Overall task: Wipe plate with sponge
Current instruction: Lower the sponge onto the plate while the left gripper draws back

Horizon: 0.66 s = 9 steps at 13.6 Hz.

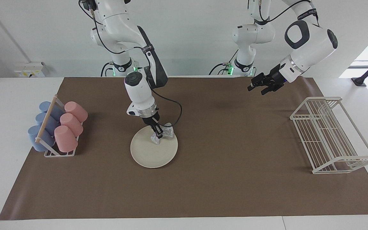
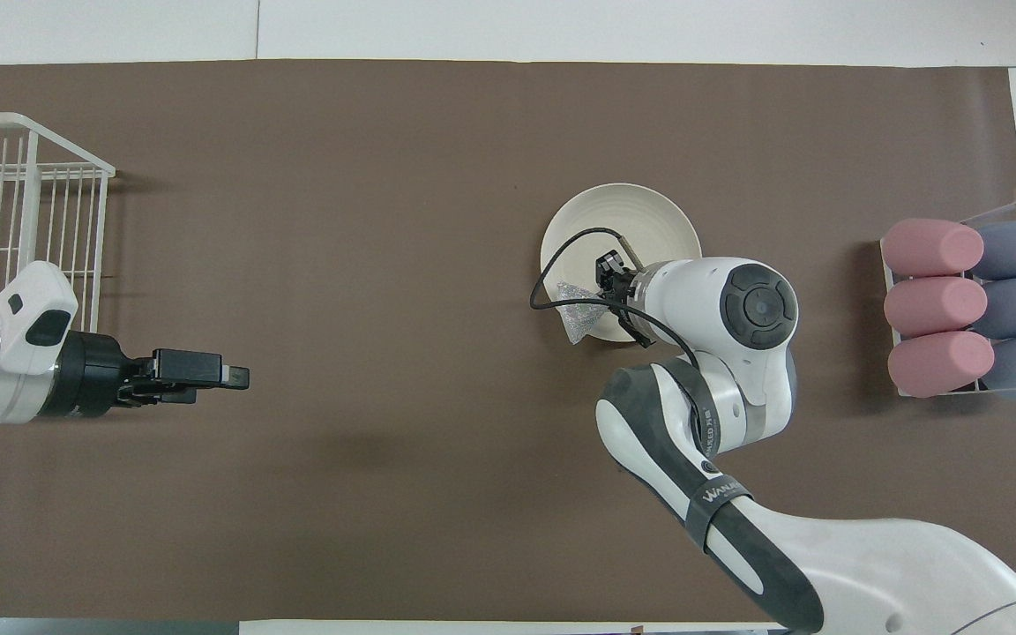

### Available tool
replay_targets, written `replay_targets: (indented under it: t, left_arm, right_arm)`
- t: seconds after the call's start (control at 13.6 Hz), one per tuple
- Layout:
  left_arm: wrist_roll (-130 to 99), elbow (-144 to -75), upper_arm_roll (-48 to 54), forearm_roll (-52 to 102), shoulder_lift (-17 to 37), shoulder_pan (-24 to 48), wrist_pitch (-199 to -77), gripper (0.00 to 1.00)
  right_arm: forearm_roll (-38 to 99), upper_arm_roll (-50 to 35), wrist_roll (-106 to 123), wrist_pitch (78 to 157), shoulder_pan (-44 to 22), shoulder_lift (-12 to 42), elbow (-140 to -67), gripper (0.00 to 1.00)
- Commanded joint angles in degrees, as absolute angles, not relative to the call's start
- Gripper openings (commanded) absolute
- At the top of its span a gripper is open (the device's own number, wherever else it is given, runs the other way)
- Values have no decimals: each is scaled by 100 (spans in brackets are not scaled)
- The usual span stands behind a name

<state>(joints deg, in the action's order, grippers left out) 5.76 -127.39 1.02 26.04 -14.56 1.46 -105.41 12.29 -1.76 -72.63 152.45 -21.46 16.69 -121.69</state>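
A brown mat (image 1: 203, 179) covers most of the white table, and its broad middle lies bare, so I have open room on every side of the plate (image 1: 149, 153). The plate sits flat on the mat toward my right arm's end, well apart from the rack of pink and blue cups (image 1: 57, 127) at that end's edge and far from the white wire rack (image 1: 331, 134) at my left arm's end. My right gripper (image 1: 157, 131) points down over the plate's rim at about one o'clock in the facing view, its fingers clenched on the sponge (image 1: 166, 133), whose glittery mesh spills out beside them and rests on the plate's edge nearest me. My left gripper (image 1: 264, 84) waits in the air over bare mat near the wire rack; its fingers are fully parted.
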Motion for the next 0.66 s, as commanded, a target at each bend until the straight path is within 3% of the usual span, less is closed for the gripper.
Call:
replay_targets:
  t: [0.0,0.59]
  left_arm:
    - [536,-12551,149,2093,-1318,158,-10591,100]
    - [510,-12542,149,1907,-1318,114,-10591,100]
  right_arm:
    - [1327,-237,-6927,15442,-2074,1845,-12103,0]
    - [1327,-237,-5704,15434,-1582,1898,-12129,0]
